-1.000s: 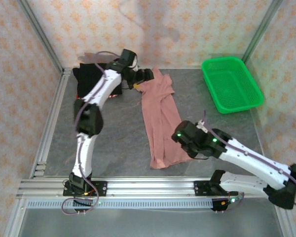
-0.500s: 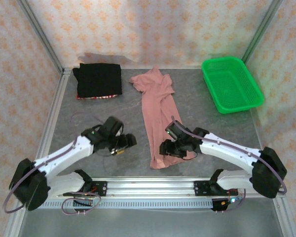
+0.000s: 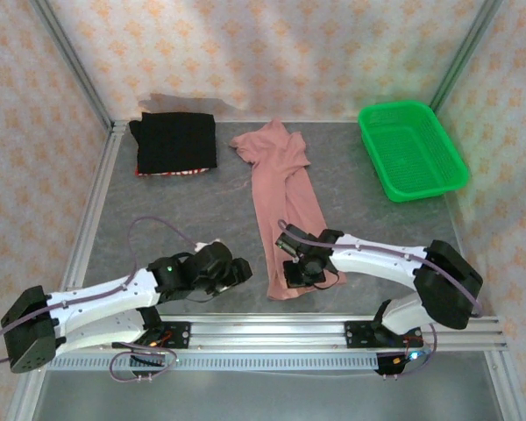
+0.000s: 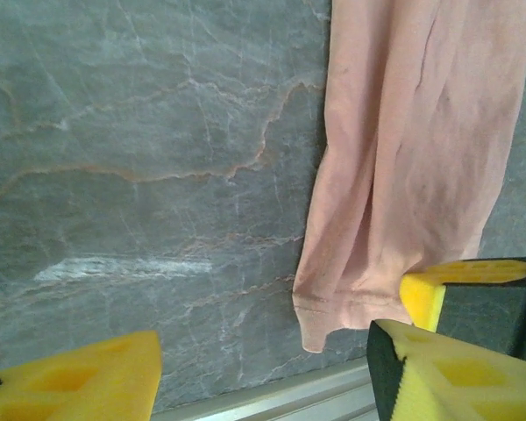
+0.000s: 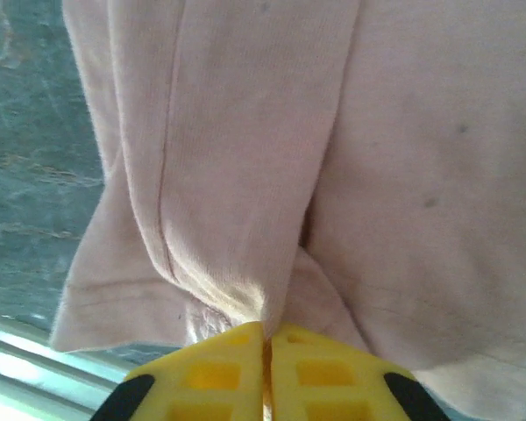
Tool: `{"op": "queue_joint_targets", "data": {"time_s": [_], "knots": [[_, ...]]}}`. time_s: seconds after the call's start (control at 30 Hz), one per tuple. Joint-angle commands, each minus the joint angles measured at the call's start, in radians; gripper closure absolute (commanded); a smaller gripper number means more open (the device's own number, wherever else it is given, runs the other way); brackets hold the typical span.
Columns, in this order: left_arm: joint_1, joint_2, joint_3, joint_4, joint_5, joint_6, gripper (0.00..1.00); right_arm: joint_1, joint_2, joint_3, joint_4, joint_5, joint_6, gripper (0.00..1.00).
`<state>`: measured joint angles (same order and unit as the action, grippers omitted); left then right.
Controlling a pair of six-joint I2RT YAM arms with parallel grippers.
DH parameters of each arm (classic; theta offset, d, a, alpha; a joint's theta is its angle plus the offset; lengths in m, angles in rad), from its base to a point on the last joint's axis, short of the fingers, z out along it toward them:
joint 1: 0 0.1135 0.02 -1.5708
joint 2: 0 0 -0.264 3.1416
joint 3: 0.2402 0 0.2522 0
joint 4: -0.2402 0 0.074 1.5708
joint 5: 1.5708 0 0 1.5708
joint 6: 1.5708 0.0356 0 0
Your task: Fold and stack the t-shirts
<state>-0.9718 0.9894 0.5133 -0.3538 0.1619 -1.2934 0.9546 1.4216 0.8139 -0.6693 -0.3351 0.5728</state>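
Pinching soft creased pink shirt (image 5: 245, 158) hem, right end effector (image 5: 265, 338)

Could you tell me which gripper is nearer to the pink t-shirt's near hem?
Right. The right gripper is shut on the pink t-shirt at that hem; the left gripper hangs beside it, over bare table, open.
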Motion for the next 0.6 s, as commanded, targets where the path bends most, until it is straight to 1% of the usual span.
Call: {"op": "queue_joint_targets", "data": {"time_s": [0.0, 0.13, 0.27, 0.3, 0.4, 0.5, 0.53, 0.57], "knots": [[-0.057, 0.045, -0.003, 0.072, -0.113, -0.082, 0.38, -0.002, -0.084, 0.004, -0.102, 0.145, 0.042, 1.00], [-0.132, 0.160, 0.025, 0.150, -0.147, -0.130, 0.39, -0.037, -0.209, -0.075, -0.097, 0.150, 0.109, 1.00], [-0.189, 0.299, 0.078, 0.238, -0.159, -0.159, 0.39, -0.063, -0.258, -0.150, -0.059, 0.107, 0.145, 1.00], [-0.202, 0.343, 0.102, 0.249, -0.160, -0.166, 0.39, -0.066, -0.256, -0.166, -0.045, 0.095, 0.154, 0.98], [-0.235, 0.444, 0.164, 0.265, -0.175, -0.190, 0.39, -0.078, -0.225, -0.187, -0.047, 0.111, 0.174, 0.90], [-0.266, 0.512, 0.199, 0.297, -0.202, -0.227, 0.39, -0.101, -0.227, -0.185, -0.104, 0.159, 0.193, 0.82], [-0.274, 0.536, 0.215, 0.290, -0.208, -0.238, 0.39, -0.108, -0.233, -0.179, -0.128, 0.181, 0.195, 0.72], [-0.280, 0.553, 0.227, 0.291, -0.209, -0.244, 0.39, -0.109, -0.274, -0.171, -0.150, 0.200, 0.197, 0.64]]}}
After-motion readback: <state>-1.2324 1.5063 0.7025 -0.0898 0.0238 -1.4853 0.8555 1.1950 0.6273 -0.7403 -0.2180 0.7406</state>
